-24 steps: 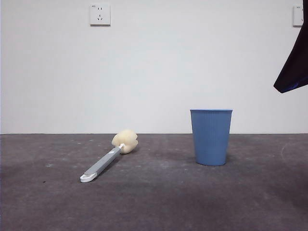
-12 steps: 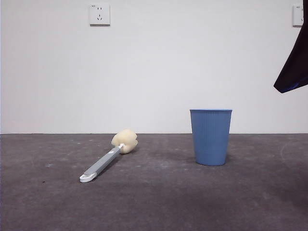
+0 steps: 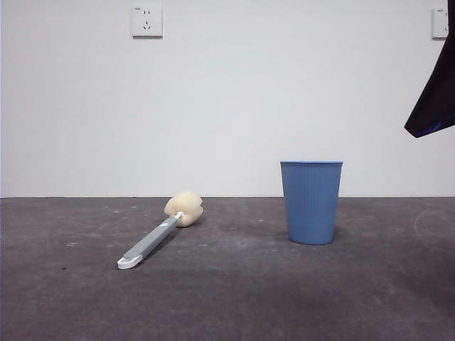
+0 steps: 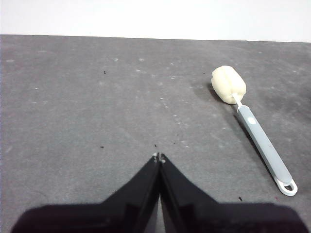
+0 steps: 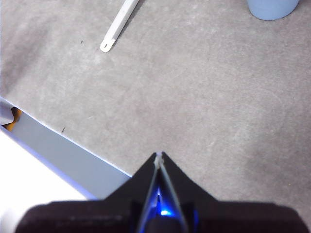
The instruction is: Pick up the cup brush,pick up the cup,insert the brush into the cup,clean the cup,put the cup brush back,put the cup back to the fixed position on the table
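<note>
Nothing has moved: ribbed blue cup (image 3: 311,202), sponge-headed cup brush (image 3: 161,230) lying flat; both pincers (image 4: 159,157) (image 5: 159,155) pressed together.

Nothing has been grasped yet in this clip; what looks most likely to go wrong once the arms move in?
1. The cup brush lies flat on the table, and its handle is slim; the shut left gripper must open, and may scrape the surface or slip off.
2. The cup stands upright, unheld and looks light; an off-centre approach by the shut right gripper may tip or push it.
3. The sponge head looks bulky, so insertion might drag the cup.
</note>
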Robot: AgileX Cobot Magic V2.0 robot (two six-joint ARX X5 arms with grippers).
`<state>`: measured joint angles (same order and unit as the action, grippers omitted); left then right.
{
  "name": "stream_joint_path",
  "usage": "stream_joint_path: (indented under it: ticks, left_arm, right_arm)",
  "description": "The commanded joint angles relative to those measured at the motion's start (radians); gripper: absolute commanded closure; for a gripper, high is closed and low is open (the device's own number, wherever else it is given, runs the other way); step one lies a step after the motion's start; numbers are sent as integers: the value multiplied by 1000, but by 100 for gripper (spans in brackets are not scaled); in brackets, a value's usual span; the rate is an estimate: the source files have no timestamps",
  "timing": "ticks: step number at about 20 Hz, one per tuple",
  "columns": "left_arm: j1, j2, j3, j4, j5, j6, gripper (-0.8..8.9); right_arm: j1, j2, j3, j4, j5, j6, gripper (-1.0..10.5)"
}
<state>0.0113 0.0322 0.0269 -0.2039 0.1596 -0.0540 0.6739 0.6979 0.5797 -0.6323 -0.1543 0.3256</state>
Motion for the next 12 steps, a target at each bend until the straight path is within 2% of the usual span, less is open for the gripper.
stream_joint_path:
  ticks: [1,6,8,10,12]
  left_arm:
    - [3,-2,-8,-10,0,-6,817]
    - [3,-2,-8,-10,0,-6,817]
    - [3,-2,-8,-10,0,-6,817]
    - [3,-2,-8,-10,0,-6,817]
    - [3,-2,-8,-10,0,-6,817]
  right_arm:
    - [2,-1,0,3,3,6,946]
    - [2,-1,0,3,6,-10,946]
    - [-7,-29,-1,18,72,-106,946]
    - [-59,-73,-2,54,171,-191,946]
    - [-175,-134,-15,97,140,-251,946]
